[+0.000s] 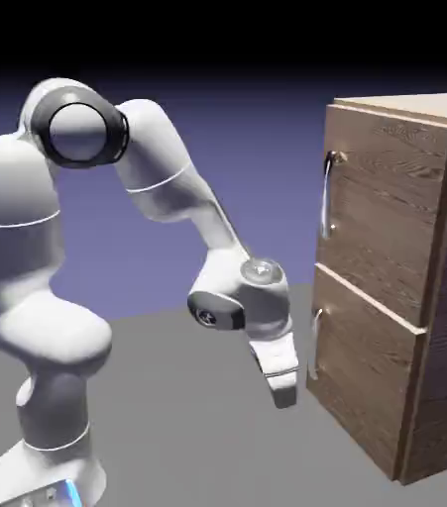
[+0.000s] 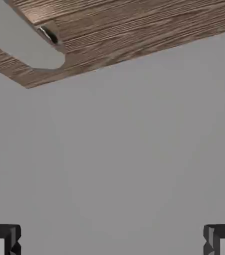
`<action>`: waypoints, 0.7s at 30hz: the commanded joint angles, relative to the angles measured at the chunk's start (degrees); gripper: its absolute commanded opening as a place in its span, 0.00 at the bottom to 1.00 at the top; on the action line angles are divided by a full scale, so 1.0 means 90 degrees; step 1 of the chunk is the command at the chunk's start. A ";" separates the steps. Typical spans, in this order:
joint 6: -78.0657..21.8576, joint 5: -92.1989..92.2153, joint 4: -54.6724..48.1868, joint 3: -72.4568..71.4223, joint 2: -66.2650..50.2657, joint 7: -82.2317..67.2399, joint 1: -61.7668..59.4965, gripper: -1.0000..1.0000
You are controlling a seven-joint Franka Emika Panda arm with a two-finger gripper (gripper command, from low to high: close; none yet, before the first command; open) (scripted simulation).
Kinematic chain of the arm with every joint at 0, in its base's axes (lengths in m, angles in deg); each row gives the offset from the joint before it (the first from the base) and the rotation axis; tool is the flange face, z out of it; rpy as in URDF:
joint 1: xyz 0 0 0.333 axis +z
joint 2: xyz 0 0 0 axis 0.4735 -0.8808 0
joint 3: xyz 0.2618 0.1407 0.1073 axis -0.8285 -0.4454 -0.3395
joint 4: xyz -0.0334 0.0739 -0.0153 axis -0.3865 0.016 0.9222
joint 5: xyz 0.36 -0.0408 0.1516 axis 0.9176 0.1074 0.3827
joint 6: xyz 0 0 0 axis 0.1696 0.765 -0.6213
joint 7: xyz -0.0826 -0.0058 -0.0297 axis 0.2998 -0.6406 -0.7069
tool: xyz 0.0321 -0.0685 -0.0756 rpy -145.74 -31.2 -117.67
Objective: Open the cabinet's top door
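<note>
The top door (image 1: 391, 208), shut, fills the upper right of the exterior frame, its handle (image 1: 328, 196) upright along the edge nearer the arm, likely for swinging it outward. Lower, at centre right, the pincer (image 1: 285, 404) points down, spread and empty, probably leaving room to rise and straddle that bar.

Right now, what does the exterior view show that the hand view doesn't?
Only the exterior view shows the top door and most of the white arm. Only the hand view shows two separate fingers, wide open with nothing between them. Both share the cabinet's brown wood grain and the grey floor.
</note>
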 commanded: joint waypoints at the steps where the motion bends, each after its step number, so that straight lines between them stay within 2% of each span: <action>1: -0.0049 0.0277 -0.0017 0.0220 -0.0197 -0.0168 0.0221 0.50; 21: -0.1019 0.5816 -0.0352 0.4610 -0.4123 -0.3517 0.4614 0.50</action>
